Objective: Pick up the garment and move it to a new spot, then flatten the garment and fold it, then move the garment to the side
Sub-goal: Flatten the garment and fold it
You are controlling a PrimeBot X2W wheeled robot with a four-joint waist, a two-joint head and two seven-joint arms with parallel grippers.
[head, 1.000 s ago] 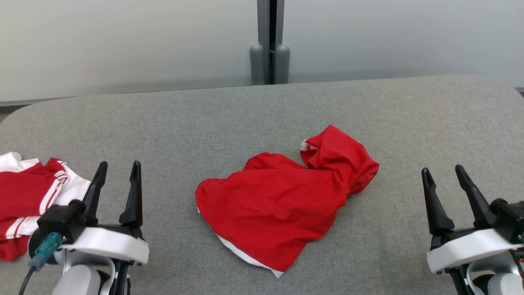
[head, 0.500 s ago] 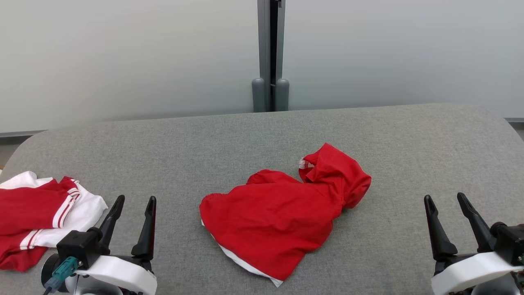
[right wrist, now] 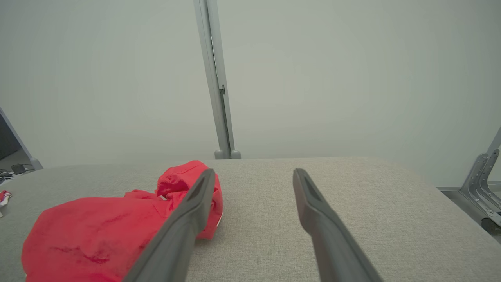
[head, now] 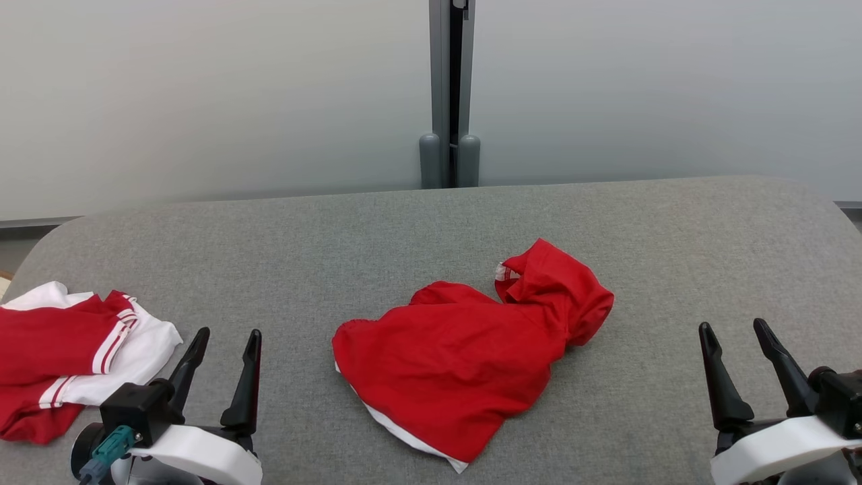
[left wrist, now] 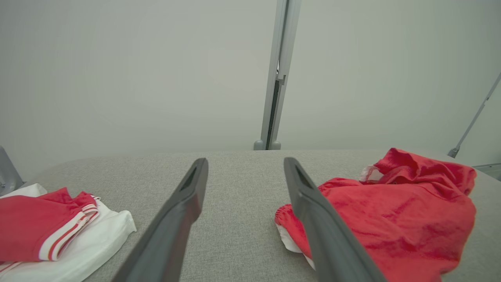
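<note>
Bench [head: 431, 222], grey and cloth-covered, rounded at both far corners, broadest thing in the head view, backed by pale wall panels [head: 202, 94] with a grey post [head: 450, 94] upright between them.

Garment [head: 465, 364] next in size: red, crumpled, lying on the middle of the bench, between the two pincers and touching neither. Bunched into a rounded lump at the far right end, flatter and spread toward the near left, white edging [head: 412, 436] peeking out along the near hem. Not flattened, not folded.

Red-and-white clothing [head: 67, 357] at the bench's left edge, loosely heaped, striped trim on top, well apart from the garment.

Left pincer [head: 228, 335] at lower left, fingers spread wide, empty, pointing away over bare bench between the red-and-white clothing and the garment. In the left wrist view, garment just right of the right-hand finger, clothing off to the left.

Right pincer [head: 733, 327] at lower right, likewise spread wide and holding nothing, over bare bench well to the right of the garment. In the right wrist view, garment off to the left, partly behind the left-hand finger.

Teal connector [head: 111, 448] on the left wrist, smallest of all.
</note>
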